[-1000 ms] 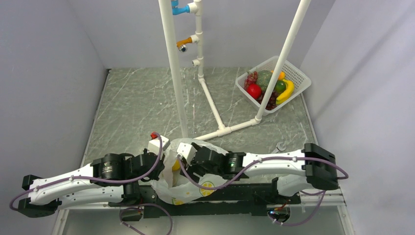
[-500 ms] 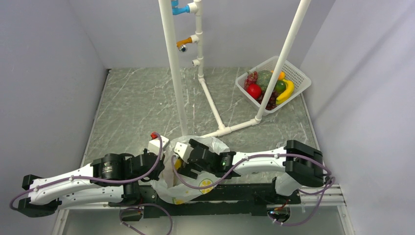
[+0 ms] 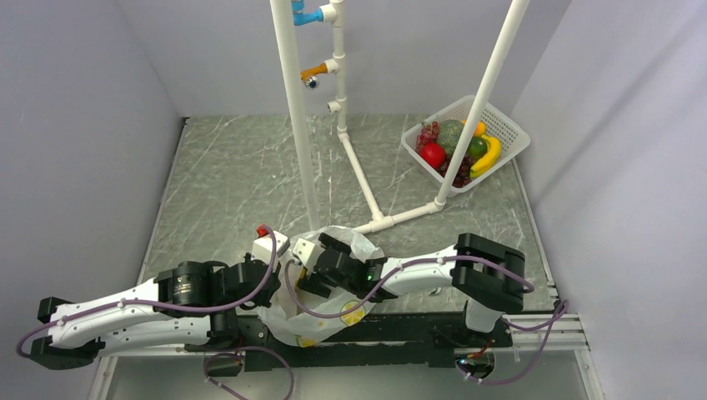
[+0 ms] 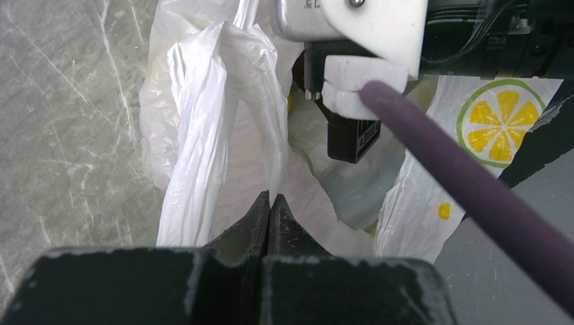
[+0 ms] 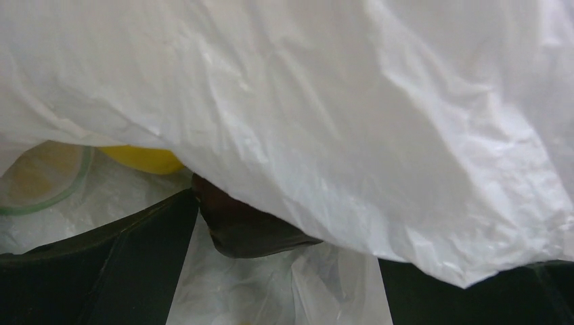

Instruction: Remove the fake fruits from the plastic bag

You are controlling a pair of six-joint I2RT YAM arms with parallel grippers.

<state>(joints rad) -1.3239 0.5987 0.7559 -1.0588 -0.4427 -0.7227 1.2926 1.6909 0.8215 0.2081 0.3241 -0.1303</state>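
Note:
The plastic bag [image 3: 333, 312], white with lemon prints, lies crumpled at the near table edge between my arms. My left gripper [image 4: 269, 202] is shut, pinching the bag's film beside its twisted handle [image 4: 203, 135]. My right gripper [image 3: 302, 282] reaches into the bag's mouth from the right. In the right wrist view its fingers [image 5: 101, 271] stand wide open under a fold of the bag [image 5: 352, 122]. A yellow fake fruit [image 5: 142, 160] shows inside, ahead on the left. A dark rounded shape [image 5: 244, 233] lies between the fingers; I cannot tell what it is.
A white basket [image 3: 510, 127] at the back right holds a red apple [image 3: 432, 155], a banana [image 3: 488, 155], a green melon and grapes. White pipe posts [image 3: 292, 108] rise mid-table, with a pipe [image 3: 363, 179] running along the surface behind the bag.
The right arm has slid left and its gripper has gone deeper into the bag, its fingers spreading wider. The left arm and its pinch have not moved.

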